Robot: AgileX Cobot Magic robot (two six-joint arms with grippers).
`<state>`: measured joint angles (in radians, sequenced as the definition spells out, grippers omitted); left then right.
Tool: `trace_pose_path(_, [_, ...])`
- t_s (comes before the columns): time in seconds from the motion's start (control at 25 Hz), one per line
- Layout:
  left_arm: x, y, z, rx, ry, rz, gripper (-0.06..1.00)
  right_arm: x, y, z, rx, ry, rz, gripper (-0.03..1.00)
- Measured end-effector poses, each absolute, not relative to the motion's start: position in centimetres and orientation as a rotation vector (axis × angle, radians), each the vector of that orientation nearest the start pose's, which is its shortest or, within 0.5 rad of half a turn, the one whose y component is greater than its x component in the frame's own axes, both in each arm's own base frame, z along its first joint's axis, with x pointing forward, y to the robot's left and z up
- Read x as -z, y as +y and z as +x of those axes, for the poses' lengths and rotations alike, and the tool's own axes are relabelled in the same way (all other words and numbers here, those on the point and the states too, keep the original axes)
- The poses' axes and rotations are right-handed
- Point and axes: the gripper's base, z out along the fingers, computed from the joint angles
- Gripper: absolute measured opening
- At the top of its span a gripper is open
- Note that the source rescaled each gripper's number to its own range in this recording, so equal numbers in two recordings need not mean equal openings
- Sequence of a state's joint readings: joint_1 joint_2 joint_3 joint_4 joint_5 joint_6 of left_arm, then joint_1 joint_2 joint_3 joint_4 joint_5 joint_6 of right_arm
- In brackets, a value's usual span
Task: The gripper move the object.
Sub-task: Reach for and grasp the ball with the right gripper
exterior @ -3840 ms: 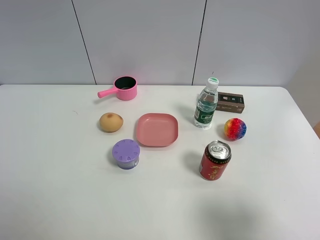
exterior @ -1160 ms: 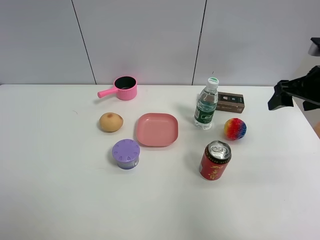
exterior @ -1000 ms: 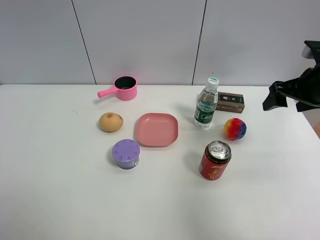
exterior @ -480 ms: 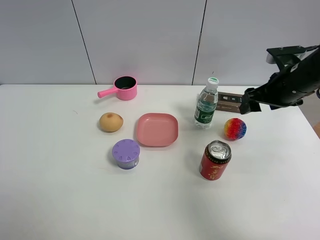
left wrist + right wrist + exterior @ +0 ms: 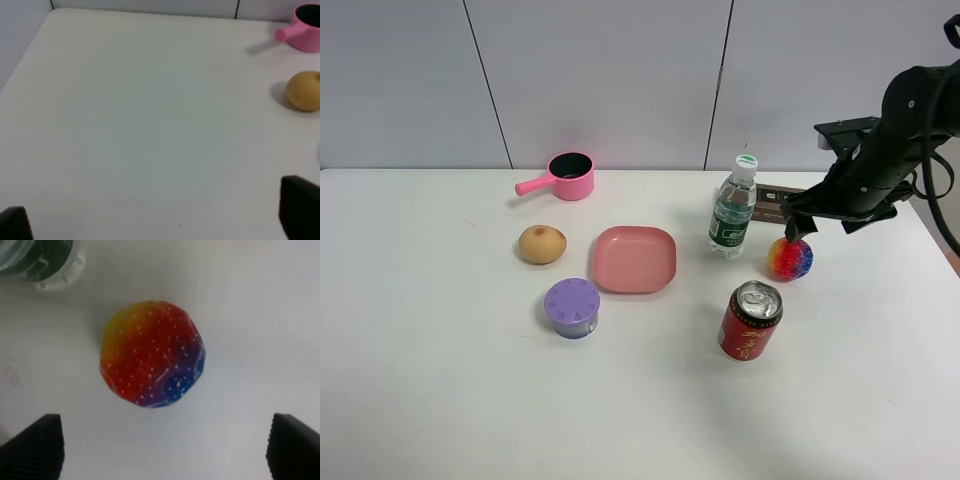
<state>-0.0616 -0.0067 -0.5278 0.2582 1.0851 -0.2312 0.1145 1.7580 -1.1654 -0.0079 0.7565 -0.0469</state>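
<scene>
The object, a glittery rainbow ball (image 5: pixel 790 258), lies on the white table right of the water bottle. In the right wrist view the ball (image 5: pixel 152 354) sits between and ahead of the two black fingertips (image 5: pixel 35 447), untouched. My right gripper (image 5: pixel 799 227) is open and hangs just above and behind the ball; its glossy black arm reaches in from the right. My left gripper (image 5: pixel 157 220) is open and empty over bare table at the far left. It is out of the exterior view.
A water bottle (image 5: pixel 732 206) and a brown box (image 5: pixel 775 205) stand close behind the ball, and a red can (image 5: pixel 750 320) stands in front. Further left are a pink plate (image 5: pixel 635 259), a purple container (image 5: pixel 572 306), a tan egg (image 5: pixel 542 244) and a pink pot (image 5: pixel 565 177).
My right arm has come in from the right edge and moved left and down until the gripper is over the ball. The ball and the other things have not moved.
</scene>
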Motion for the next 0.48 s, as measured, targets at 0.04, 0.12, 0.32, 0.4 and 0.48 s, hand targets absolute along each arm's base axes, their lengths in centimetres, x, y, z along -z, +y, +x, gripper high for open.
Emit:
trace_pose_path(0.04, [-28.5,2.1,-1.1,-0.122,2.001,-0.191,1.00,-20.1,3.9,34.7,-0.006,2.830,-0.236,0.96])
trace_pose_path(0.12, [-28.5,2.1,-1.1,-0.122,2.001,-0.191,1.00,-19.5,4.0,35.0,-0.005,2.834,-0.237,0.96])
trace_pose_path(0.32, [-28.5,2.1,-1.1,-0.122,2.001,-0.191,1.00,-18.1,4.0,35.7,-0.003,2.827,-0.239,0.96])
trace_pose_path(0.4, [-28.5,2.1,-1.1,-0.122,2.001,-0.191,1.00,-17.6,4.1,36.0,-0.004,2.812,-0.238,0.96])
trace_pose_path(0.48, [-28.5,2.1,-1.1,-0.122,2.001,-0.191,1.00,-17.3,4.1,36.4,-0.005,2.795,-0.237,0.96])
